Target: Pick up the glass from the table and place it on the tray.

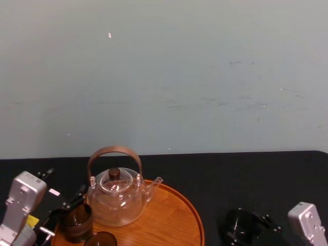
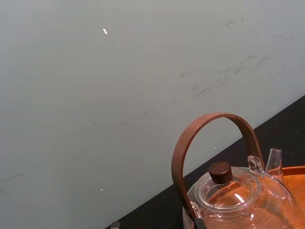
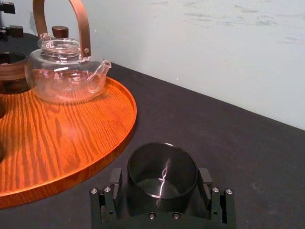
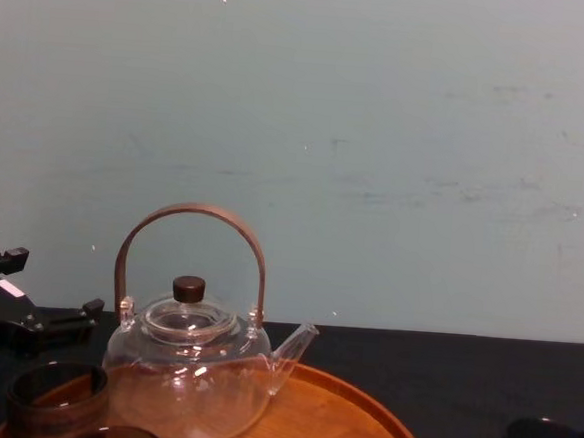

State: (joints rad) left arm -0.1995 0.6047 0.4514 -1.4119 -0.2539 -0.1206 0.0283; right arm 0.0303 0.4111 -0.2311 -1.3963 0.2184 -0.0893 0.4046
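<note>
The smoky, round glass (image 3: pixel 162 164) stands on the black table (image 3: pixel 224 138) right of the tray (image 3: pixel 71 143), inside the right gripper (image 3: pixel 162 180); whether it is clamped I cannot tell. Being slick, it could slip, or clip the wooden tray's raised rim or the clear teapot (image 3: pixel 62 81). The left gripper (image 1: pixel 66 207) sits at the tray's left, its state unclear.

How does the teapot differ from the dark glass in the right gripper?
The teapot is clear; the glass is dark. The teapot has a lid, spout and arched handle; the glass has none. The teapot sits on the tray; the glass stands on the table beside it, between the right gripper's fingers. Both are upright. The left gripper is at the tray's left.
</note>
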